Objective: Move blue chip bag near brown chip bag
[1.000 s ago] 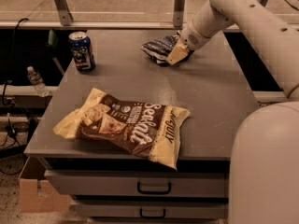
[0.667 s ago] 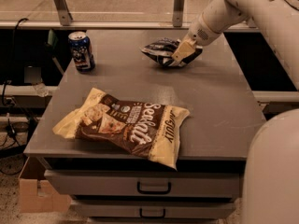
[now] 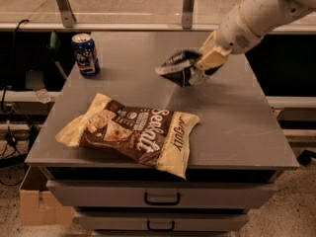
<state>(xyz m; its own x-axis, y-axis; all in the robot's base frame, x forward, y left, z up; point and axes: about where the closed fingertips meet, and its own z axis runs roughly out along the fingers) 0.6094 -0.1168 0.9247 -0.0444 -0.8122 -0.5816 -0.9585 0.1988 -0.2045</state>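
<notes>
The blue chip bag [image 3: 177,67] is a small dark navy crinkly bag held in my gripper [image 3: 198,69], lifted above the grey table's middle. The gripper is shut on the bag's right side, and my white arm reaches in from the upper right. The brown chip bag [image 3: 133,131] is a large cream-and-dark-brown bag with white script lettering. It lies flat near the table's front edge, below and left of the held bag, with a gap between them.
A blue soda can [image 3: 86,54] stands upright at the table's back left. The grey table [image 3: 237,127] has drawers below its front edge. A rail with metal posts [image 3: 187,6] runs behind the table. A cardboard box [image 3: 34,204] sits on the floor at lower left.
My gripper has lifted the blue chip bag off the back of the table and carried it forward, closer to the brown chip bag. The can and brown bag have not moved.
</notes>
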